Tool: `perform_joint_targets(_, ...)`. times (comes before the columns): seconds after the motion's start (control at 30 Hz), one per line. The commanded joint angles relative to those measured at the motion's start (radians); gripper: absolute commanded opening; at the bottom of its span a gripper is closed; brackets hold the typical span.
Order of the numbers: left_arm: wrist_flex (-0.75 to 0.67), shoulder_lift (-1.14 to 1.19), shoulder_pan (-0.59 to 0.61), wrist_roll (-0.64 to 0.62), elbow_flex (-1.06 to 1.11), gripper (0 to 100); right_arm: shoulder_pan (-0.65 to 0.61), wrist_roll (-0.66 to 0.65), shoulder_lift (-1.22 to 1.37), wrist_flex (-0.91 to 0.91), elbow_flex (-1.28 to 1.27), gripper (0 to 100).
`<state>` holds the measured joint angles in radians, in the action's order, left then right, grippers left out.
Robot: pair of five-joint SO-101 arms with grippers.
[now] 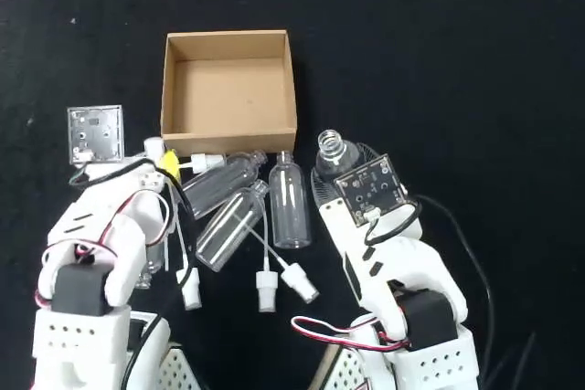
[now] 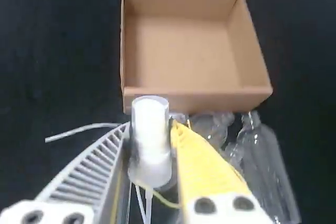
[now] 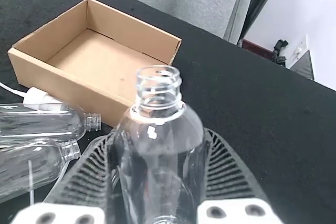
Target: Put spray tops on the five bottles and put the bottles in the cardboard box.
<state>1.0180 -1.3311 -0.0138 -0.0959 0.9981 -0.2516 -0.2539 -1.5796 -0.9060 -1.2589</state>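
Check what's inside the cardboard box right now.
Only bare floor shows inside the cardboard box, with nothing lying on it. Its near wall covers a thin strip of floor behind it.

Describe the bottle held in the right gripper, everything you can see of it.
The bottle is clear, plastic-looking and empty, with rounded shoulders and a threaded neck. The neck is open, with no spray top on it. It stands upright, clamped at the body by the right gripper, near a corner of the cardboard box but apart from it.
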Motion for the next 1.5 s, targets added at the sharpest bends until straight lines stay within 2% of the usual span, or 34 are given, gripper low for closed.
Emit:
perform_joint_targets(0.0,-0.071,-0.041,-0.008,-0.034,-0.042,3,0.014,-0.003,-0.021,0.029,-0.004,4.9)
perform_joint_targets(0.2,-0.084,-0.051,-0.008,-0.087,-0.11,3,0.012,0.021,-0.021,0.097,-0.048,4.9)
perform_joint_targets(0.57,-0.089,-0.051,-0.007,-0.095,-0.223,3,-0.006,0.063,-0.021,0.1,-0.053,4.9)
perform_joint_targets(0.87,-0.224,-0.052,-0.008,-0.101,-0.254,3,-0.114,0.068,-0.021,0.1,-0.074,4.9)
perform_joint_targets(1.23,-0.219,-0.054,0.001,-0.287,-0.271,3,-0.233,0.068,-0.021,0.101,-0.088,5.2)
perform_joint_targets(1.47,-0.218,-0.054,0.002,-0.368,-0.26,3,-0.319,0.058,-0.021,0.273,-0.206,5.3)
